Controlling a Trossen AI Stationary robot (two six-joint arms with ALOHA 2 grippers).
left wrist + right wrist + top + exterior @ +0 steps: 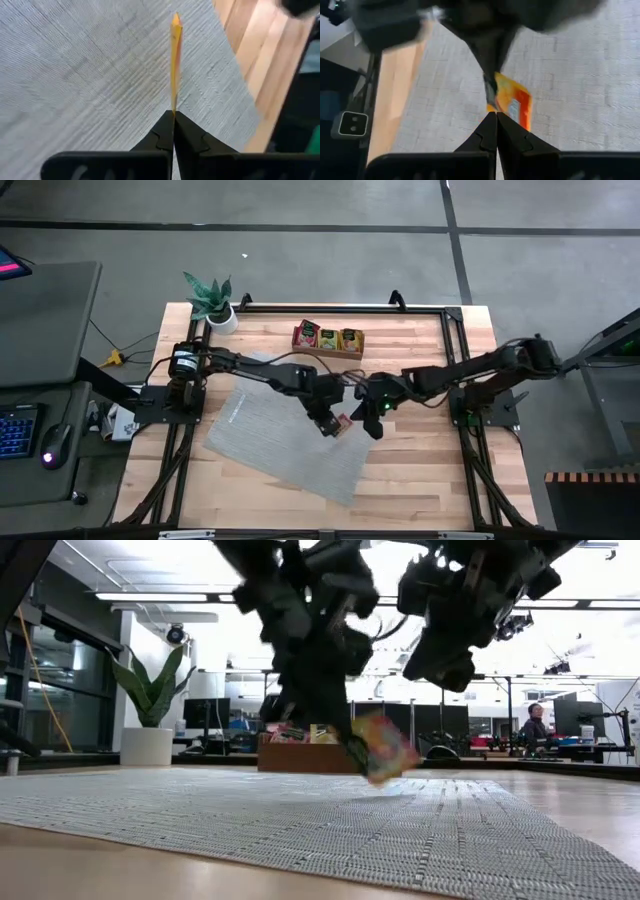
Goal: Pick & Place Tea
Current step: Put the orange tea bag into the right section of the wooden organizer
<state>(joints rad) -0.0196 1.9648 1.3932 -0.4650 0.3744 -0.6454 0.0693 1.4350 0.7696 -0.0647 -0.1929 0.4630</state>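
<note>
Left gripper (328,424) clenched on an orange tea bag (341,422), lifted above the mat (270,440) at frame centre; right gripper (377,428) clenched, empty; delivery to the tray (328,352) remains.

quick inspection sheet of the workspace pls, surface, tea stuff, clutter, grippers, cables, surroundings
surface: wooden table with a grey woven mat lying askew on it
job's things: one orange tea sachet held above the mat; more sachets standing in the wooden tray at the table's far edge
clutter: potted plant at the far left corner
grippers: left gripper shut on the sachet's edge; right gripper shut, empty, close beside it
cables: yellow cable off the table's left side
surroundings: keyboard and mouse on a side desk at left; a person seated far behind
</note>
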